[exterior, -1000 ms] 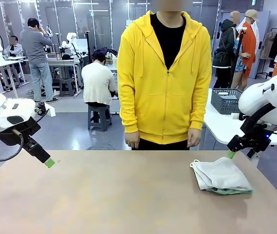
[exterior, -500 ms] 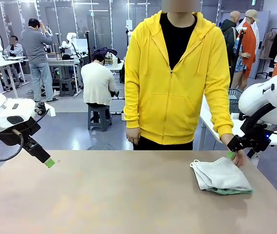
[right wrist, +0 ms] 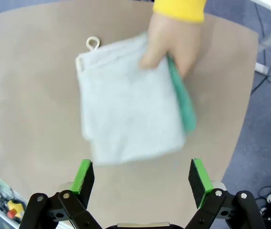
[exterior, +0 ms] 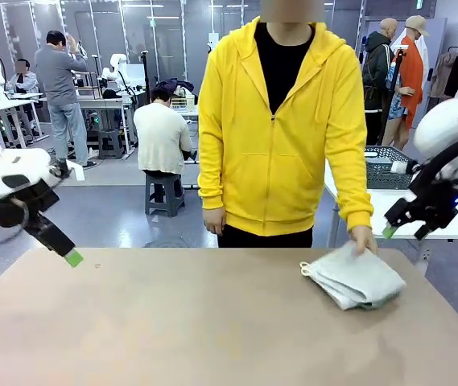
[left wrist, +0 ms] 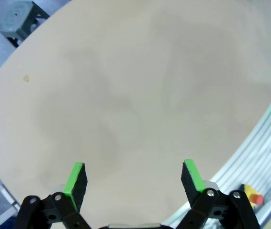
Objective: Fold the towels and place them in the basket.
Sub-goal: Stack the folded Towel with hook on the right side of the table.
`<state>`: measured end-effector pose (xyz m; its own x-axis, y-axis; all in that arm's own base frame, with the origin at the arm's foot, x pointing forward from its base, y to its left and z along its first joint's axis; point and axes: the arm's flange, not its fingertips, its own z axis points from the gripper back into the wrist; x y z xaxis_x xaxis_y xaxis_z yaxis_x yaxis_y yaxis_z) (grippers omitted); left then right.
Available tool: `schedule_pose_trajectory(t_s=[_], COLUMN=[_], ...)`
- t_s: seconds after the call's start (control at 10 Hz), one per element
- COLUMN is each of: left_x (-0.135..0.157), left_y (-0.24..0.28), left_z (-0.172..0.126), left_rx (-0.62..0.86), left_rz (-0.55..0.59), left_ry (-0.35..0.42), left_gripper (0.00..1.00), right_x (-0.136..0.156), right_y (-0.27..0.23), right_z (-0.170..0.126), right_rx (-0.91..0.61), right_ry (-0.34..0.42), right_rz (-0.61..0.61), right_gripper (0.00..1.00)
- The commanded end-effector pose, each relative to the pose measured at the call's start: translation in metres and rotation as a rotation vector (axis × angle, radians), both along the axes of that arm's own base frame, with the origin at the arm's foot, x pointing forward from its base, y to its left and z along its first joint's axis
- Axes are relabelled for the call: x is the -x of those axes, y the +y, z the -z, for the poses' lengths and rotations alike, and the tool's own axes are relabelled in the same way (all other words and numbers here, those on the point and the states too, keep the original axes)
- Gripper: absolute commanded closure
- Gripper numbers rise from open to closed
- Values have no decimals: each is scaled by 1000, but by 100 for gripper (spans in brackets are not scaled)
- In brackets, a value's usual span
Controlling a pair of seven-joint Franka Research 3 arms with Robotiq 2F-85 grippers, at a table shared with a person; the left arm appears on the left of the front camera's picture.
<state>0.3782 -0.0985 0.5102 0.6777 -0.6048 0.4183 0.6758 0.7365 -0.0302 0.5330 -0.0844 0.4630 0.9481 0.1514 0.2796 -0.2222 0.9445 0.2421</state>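
Two folded towels lie stacked on the right of the tan table: a cream towel point(exterior: 351, 277) point(right wrist: 128, 112) on top, with a mint green towel point(right wrist: 182, 100) peeking out beneath it. The person's hand point(exterior: 364, 239) point(right wrist: 170, 42) grips the stack's far edge. My right gripper point(exterior: 389, 231) point(right wrist: 142, 179) hovers open above and to the right of the towels, holding nothing. My left gripper point(exterior: 73, 258) point(left wrist: 134, 177) hangs open over the table's left edge, nothing between its fingers. The dark mesh basket point(exterior: 389, 166) stands on a white side table behind, partly hidden by the person's arm.
A person in a yellow hoodie point(exterior: 281, 129) stands at the far edge of the table point(exterior: 188, 322). The white side table point(exterior: 373, 209) sits at the right rear, beside my right arm. The left wrist view looks down on bare tabletop point(left wrist: 140, 81).
The person's hand came down onto the towel stack and slid it leftward, toward the middle. My right gripper rose; my left gripper shifted slightly left and up.
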Motion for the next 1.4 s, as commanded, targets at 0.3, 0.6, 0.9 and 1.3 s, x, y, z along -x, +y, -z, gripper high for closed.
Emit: schedule_pose_trajectory(t_s=[0.3,0.6,0.9,1.3], left_x=[16,48,54,53], left_y=[83,177,255,307], left_z=[-82,-94,-75,-51], left_rx=[310,632,864,1039], left_rz=[-3,-39,-102,-87], left_ry=[190,321,398,365], left_gripper=[0,0,0,0], right_x=[35,72,117,166], right_y=[-78,-151,-187,-187], right_z=[-87,-113,-107,-69], right_rx=[-271,-590,-837,-954], right_ry=[77,98,83,247], right_rz=[-86,-86,-86,-192], right_gripper=[0,0,0,0])
